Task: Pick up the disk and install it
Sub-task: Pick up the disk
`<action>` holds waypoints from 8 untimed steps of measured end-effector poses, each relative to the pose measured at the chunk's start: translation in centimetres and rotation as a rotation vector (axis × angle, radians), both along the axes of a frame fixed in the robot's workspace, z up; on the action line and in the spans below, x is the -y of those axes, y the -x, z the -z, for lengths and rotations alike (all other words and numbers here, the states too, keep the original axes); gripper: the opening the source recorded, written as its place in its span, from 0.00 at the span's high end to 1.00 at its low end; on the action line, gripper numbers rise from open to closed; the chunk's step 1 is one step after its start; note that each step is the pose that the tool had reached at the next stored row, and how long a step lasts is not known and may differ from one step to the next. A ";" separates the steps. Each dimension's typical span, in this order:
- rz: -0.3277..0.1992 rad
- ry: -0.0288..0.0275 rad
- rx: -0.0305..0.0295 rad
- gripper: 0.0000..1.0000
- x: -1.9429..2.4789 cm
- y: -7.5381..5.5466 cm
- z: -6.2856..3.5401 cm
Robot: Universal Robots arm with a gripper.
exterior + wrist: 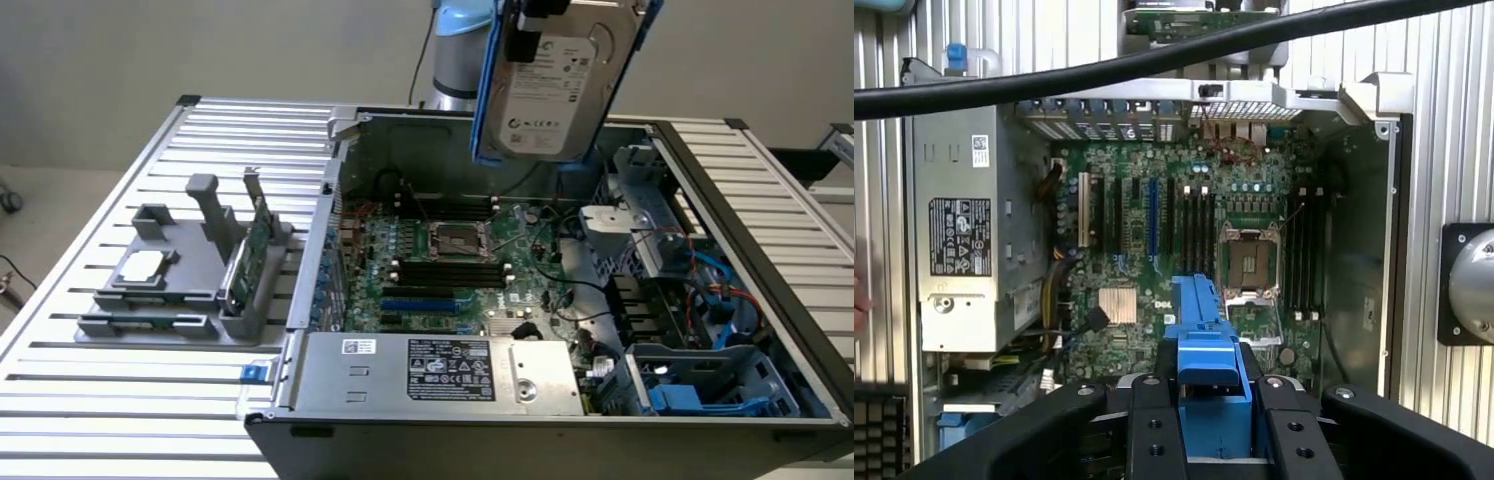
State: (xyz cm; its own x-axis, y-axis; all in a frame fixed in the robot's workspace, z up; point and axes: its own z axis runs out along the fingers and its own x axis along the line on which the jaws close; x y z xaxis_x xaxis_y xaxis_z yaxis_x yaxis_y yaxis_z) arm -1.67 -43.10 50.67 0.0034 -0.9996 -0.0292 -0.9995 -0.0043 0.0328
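The disk [554, 90], a silver hard drive with a white label in a blue carrier, hangs upright high over the back of the open computer case [310, 260]. My gripper [541, 12] is shut on its upper end at the top of the exterior view. In the wrist view the blue carrier edge [1202, 335] sits clamped between my black fingers [1154, 430], and my gripper [1209, 420] looks straight down at the motherboard [1154, 200].
Inside the case lie the motherboard [441, 260], a grey power supply [441, 370] at the front and a bay with blue parts [681, 395] at the exterior view's lower right. A grey holder [174, 290] with a square chip [144, 265] and a green card [247, 255] stands on the slatted table [80, 400].
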 end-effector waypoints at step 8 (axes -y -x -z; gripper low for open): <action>0.000 -0.0001 0.0000 0.67 2.29 -2.1 0.01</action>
